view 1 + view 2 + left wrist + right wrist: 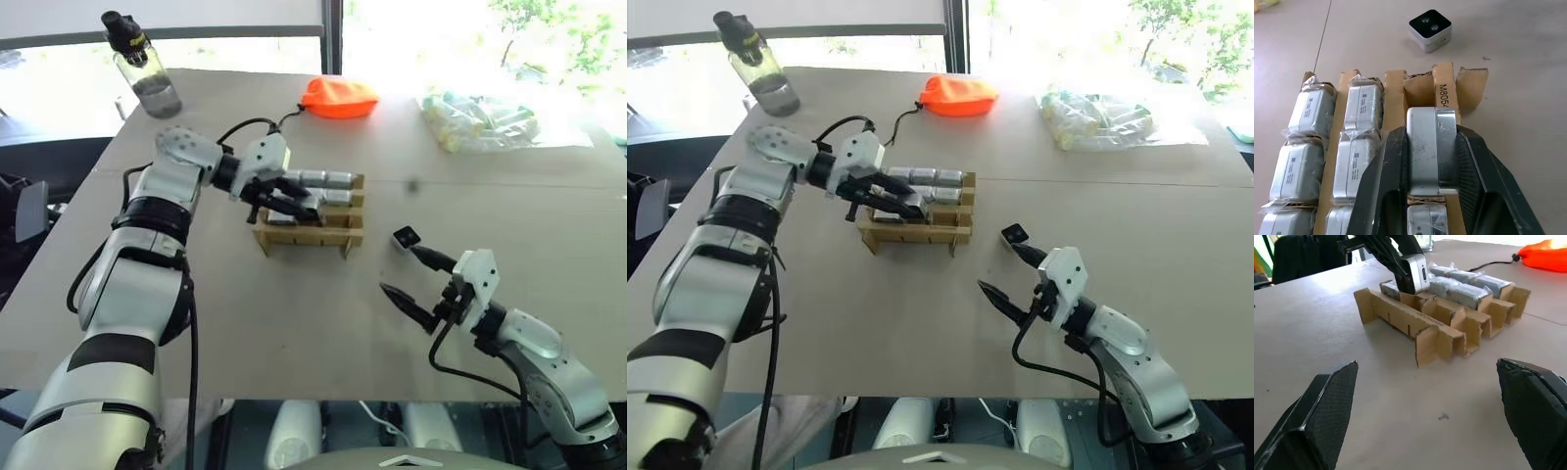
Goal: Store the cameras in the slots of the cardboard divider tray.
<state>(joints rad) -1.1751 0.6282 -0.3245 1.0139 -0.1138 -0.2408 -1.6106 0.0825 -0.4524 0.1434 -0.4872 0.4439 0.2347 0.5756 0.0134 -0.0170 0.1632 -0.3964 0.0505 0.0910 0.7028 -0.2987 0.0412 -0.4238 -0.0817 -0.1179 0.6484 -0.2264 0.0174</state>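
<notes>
Most slots of the tray [338,227] already hold wrapped cameras, the left end effector [294,204] grips another camera [1426,147] over a slot, and the right end effector [416,277], spread and empty, hovers near the last camera [406,237] on the tabletop [294,313].

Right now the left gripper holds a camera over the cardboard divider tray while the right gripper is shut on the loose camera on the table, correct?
Not quite. The right gripper is open and empty; the loose camera lies on the table beyond it, as the left eye view shows. The left gripper does hold a camera over the cardboard divider tray.
</notes>
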